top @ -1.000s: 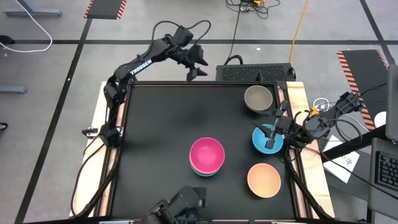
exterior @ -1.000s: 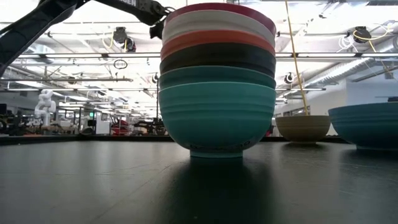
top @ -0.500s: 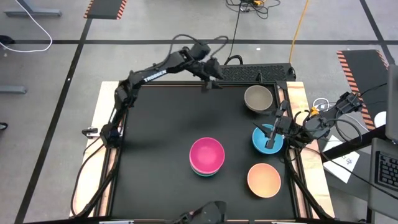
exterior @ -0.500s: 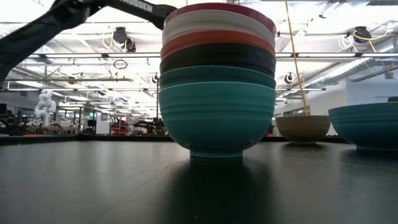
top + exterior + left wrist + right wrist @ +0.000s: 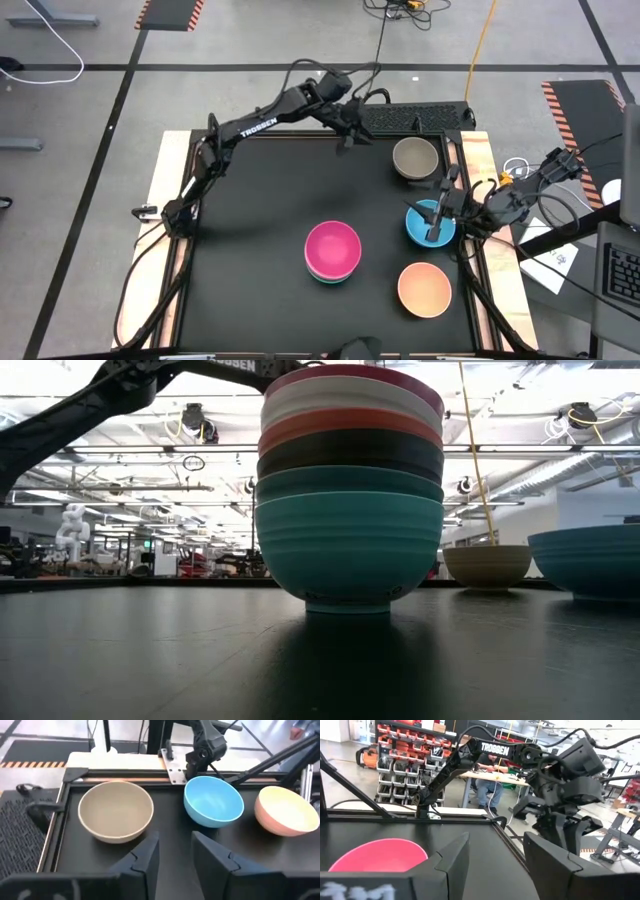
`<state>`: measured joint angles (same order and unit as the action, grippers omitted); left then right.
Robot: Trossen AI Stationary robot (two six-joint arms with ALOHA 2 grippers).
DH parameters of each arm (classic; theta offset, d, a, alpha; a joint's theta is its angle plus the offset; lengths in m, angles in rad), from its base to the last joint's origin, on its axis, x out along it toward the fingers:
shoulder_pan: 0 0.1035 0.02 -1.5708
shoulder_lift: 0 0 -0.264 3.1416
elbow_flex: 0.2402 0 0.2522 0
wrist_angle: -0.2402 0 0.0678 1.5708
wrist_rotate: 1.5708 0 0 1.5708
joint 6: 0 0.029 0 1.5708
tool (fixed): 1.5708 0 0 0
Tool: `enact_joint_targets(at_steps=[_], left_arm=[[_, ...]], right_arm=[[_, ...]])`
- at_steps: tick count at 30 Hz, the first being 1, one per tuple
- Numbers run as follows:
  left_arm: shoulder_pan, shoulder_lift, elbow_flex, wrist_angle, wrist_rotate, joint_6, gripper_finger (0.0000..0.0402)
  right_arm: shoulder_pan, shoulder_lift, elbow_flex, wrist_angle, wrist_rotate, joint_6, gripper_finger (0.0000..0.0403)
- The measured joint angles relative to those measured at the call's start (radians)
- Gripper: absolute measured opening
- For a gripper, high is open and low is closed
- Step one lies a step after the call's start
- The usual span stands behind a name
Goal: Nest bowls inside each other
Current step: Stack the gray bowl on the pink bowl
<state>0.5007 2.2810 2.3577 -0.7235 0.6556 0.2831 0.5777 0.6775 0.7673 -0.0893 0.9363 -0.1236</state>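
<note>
A stack of nested bowls stands mid-table, the magenta bowl point(image 5: 332, 247) on top and the turquoise bowl point(image 5: 348, 545) at the bottom on its foot. The grey-brown bowl point(image 5: 415, 158), blue bowl point(image 5: 430, 226) and peach-orange bowl point(image 5: 424, 289) stand singly along the right side. My left gripper point(image 5: 350, 137) is open and empty above the far edge, left of the grey-brown bowl point(image 5: 116, 811). My right gripper point(image 5: 437, 218) is open over the blue bowl point(image 5: 213, 801), pointing toward the stack point(image 5: 380, 855). Whether it touches the blue bowl cannot be told.
A black vented box point(image 5: 410, 118) lies just beyond the table's far edge, under my left arm's wrist. Cables and papers lie off the right edge. A person point(image 5: 492, 762) sits at a bench in the room beyond. The table's left half point(image 5: 250, 220) is bare black surface.
My left gripper has swung along the far edge toward the table's right, closer to the grey-brown bowl, and a little toward the near side. The bowls and my right arm have kept still.
</note>
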Motion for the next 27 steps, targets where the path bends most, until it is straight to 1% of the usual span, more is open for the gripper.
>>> enact_joint_targets(at_steps=[4, 8, 12, 14, 18, 20, 22, 25, 27], left_arm=[[0.036, -0.034, -0.003, -0.019, 0.003, -0.043, 0.0125], [0.093, -0.121, -0.001, -0.054, 0.058, -0.045, 0.0163], [0.121, -0.208, -0.001, -0.155, 0.129, -0.006, 0.0213], [0.121, -0.256, -0.001, -0.224, 0.14, 0.035, 0.0236], [0.097, -0.339, -0.001, -0.351, 0.134, 0.107, 0.0266], [0.068, -0.362, -0.001, -0.4, 0.114, 0.134, 0.0273], [0.046, -0.385, -0.002, -0.456, 0.09, 0.157, 0.0275], [0.011, -0.413, -0.002, -0.494, 0.05, 0.168, 0.0271], [-0.001, -0.425, -0.002, -0.53, 0.046, 0.181, 0.0267]], right_arm=[[-0.018, 0.016, 0.0, -0.005, 0.001, 0.031, 0.0176], [-0.059, 0.015, 0.0, -0.013, 0.001, 0.041, 0.0176], [-0.165, 0.001, 0.0, -0.039, 0.001, 0.05, 0.0176], [-0.239, -0.005, 0.0, -0.065, -0.013, 0.058, 0.0176], [-0.42, -0.005, 0.0, -0.133, -0.167, 0.108, 0.0176], [-0.515, 0.003, 0.0, -0.186, -0.207, 0.138, 0.0176], [-0.614, 0.013, 0.001, -0.266, -0.223, 0.171, 0.0176], [-0.77, 0.041, 0.017, -0.373, -0.355, 0.239, 0.0176], [-0.859, 0.072, 0.026, -0.425, -0.447, 0.26, 0.0176]])
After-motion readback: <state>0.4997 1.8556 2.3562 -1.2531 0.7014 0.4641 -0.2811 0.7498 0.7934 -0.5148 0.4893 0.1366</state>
